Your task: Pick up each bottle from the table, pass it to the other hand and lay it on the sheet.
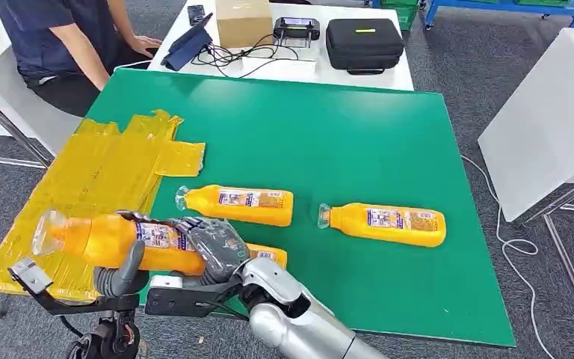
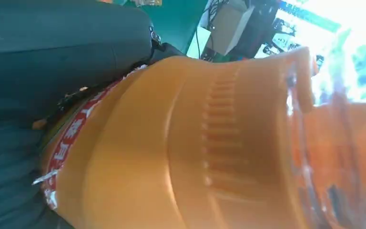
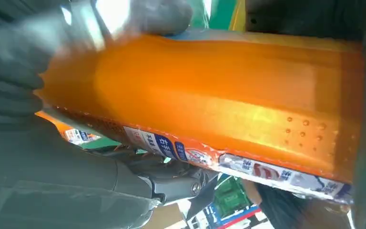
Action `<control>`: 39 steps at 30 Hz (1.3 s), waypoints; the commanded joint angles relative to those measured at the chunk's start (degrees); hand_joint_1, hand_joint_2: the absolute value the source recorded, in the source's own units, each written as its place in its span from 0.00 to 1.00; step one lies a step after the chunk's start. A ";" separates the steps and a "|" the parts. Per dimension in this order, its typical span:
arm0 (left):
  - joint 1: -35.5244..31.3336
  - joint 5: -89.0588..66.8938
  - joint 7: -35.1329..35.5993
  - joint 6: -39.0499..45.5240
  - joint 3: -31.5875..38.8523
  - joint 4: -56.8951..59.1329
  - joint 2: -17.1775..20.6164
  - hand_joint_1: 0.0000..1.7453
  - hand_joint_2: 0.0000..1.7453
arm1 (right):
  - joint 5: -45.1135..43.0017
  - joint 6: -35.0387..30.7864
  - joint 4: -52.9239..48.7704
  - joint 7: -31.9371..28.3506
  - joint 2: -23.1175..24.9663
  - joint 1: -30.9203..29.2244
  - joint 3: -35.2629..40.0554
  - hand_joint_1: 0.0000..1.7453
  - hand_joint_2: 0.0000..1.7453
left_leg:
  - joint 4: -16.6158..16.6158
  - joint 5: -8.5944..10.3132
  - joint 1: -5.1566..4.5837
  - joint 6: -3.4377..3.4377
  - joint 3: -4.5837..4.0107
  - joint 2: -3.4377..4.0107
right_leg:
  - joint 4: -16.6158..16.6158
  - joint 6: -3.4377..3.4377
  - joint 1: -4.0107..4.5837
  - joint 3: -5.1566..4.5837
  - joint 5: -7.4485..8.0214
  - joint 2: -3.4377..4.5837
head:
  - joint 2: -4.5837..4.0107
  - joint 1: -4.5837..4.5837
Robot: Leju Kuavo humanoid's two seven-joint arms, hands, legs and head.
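While the two hands meet low at the near edge of the green worktop [image 1: 359, 142], an orange bottle [image 1: 112, 241] hangs between them, lying on its side with its clear neck pointing out over the yellow sheet [image 1: 97, 187]. The right hand [image 1: 213, 247], at the end of a silver arm [image 1: 299, 325] that comes up from below, has its dark fingers [image 1: 194, 230] wrapped over the label end of that bottle. The left hand [image 1: 123, 273] sits underneath the bottle's middle, its grey thumb against the orange body; from the head view I cannot tell whether its fingers are truly closed on the bottle, and its wrist view gives a close orange wall of bottle beside the dark hand without settling the matter. The right wrist view shows the bottle's label strip running along its lower side, with dark fingers on both ends. Three more bottles lie flat on the green worktop: one partly hidden behind the right hand, a middle bottle [image 1: 235, 205] just beyond the hands, and a right bottle [image 1: 383, 224] well apart to the right, the last two with necks pointing left. The yellow sheet covers the worktop's left corner. Beyond the green surface stands a white table [image 1: 389, 78] carrying a cardboard box [image 1: 243, 22], a black case [image 1: 364, 43] and a tablet [image 1: 190, 43], and a seated person [image 1: 60, 45] rests a hand near it.
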 commanded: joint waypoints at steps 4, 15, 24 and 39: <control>-2.60 0.11 0.15 -0.44 -0.01 1.49 -0.20 1.00 1.00 | -1.76 -0.22 2.33 0.30 -2.64 -2.01 4.48 0.27 1.00 | -0.04 -0.08 0.06 -0.11 0.28 -0.08 | -0.09 -0.08 0.05 0.35 -0.10 0.03 | -0.02 0.02; -2.74 -9.26 -1.60 5.87 2.50 -0.31 -0.67 1.00 1.00 | -6.75 -3.04 -3.75 0.24 -6.12 -2.25 -1.74 0.00 0.00 | -0.01 -0.02 0.03 -0.06 0.10 -0.03 | -0.05 -0.04 0.03 0.15 -0.02 0.04 | -0.02 0.02; -10.46 -53.90 -1.70 29.27 12.06 -5.35 0.60 1.00 1.00 | -7.43 -0.12 -12.64 0.13 -7.64 0.45 -10.25 0.00 0.00 | 0.09 -0.06 0.11 -0.11 0.08 -0.13 | 0.02 -0.07 0.11 0.19 -0.08 -0.02 | -0.02 0.02; -40.44 -106.87 16.09 54.36 6.95 49.04 14.07 1.00 1.00 | -3.72 5.39 -17.86 -0.10 -7.36 4.67 -12.18 0.00 0.00 | -0.05 0.17 0.06 -0.18 0.23 -0.28 | 0.04 -0.08 0.05 0.29 -0.03 -0.25 | -0.02 0.00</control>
